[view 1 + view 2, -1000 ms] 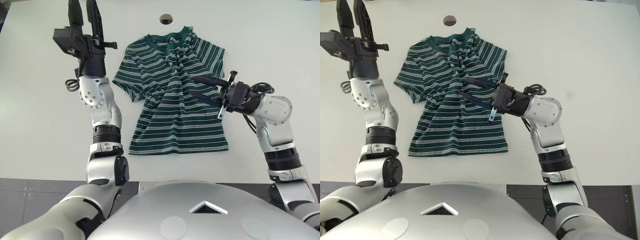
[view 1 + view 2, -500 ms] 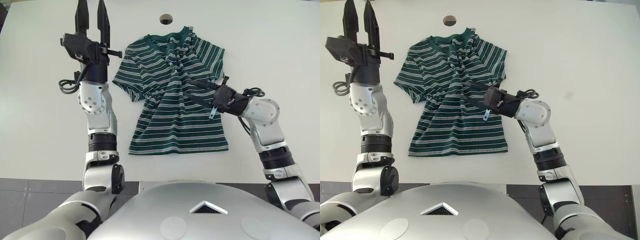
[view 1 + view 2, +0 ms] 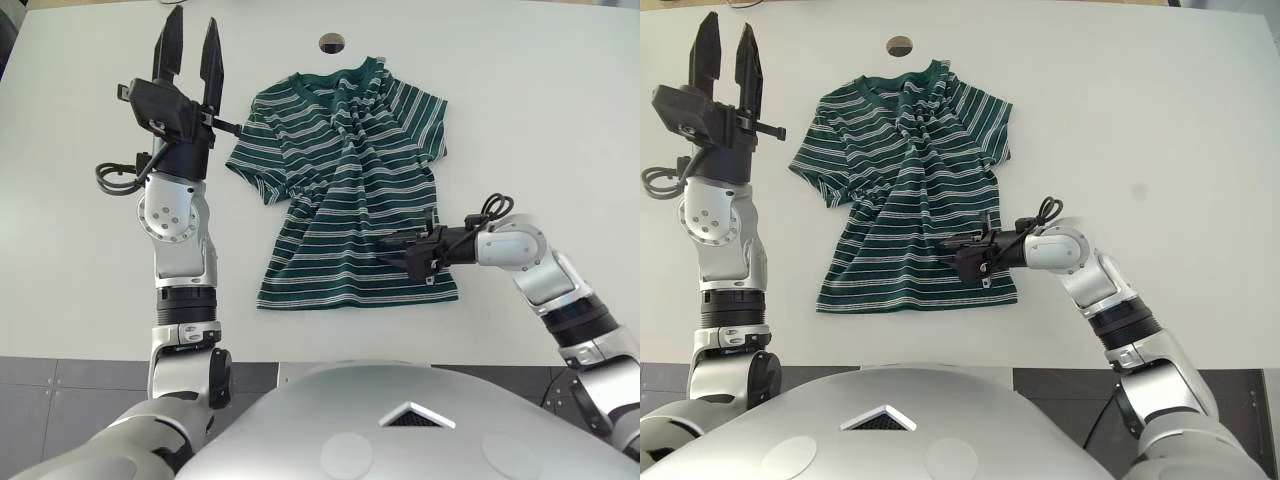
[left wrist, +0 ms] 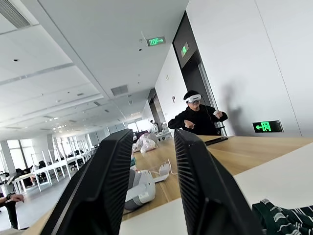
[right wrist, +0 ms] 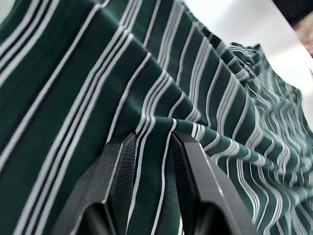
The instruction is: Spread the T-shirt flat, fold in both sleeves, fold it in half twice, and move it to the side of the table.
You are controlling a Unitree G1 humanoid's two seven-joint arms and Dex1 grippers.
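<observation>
My right gripper (image 3: 392, 250) lay low over the shirt (image 3: 340, 190), near the hem corner on my right. Its fingers (image 5: 117, 186) were nearly closed on a raised ridge of the striped cloth. I judged the pinch was there to tug out creases, since the shirt lay in the middle of the table (image 3: 560, 120) but rumpled across the chest. My left gripper (image 3: 192, 20) stood raised beside the left sleeve, fingers wide apart and holding nothing, probably parked clear until that side needed a pull. I counted one shirt, two grippers, one round hole (image 3: 332, 42) in the table beyond the collar, and one sleeve plainly spread, the other bunched
</observation>
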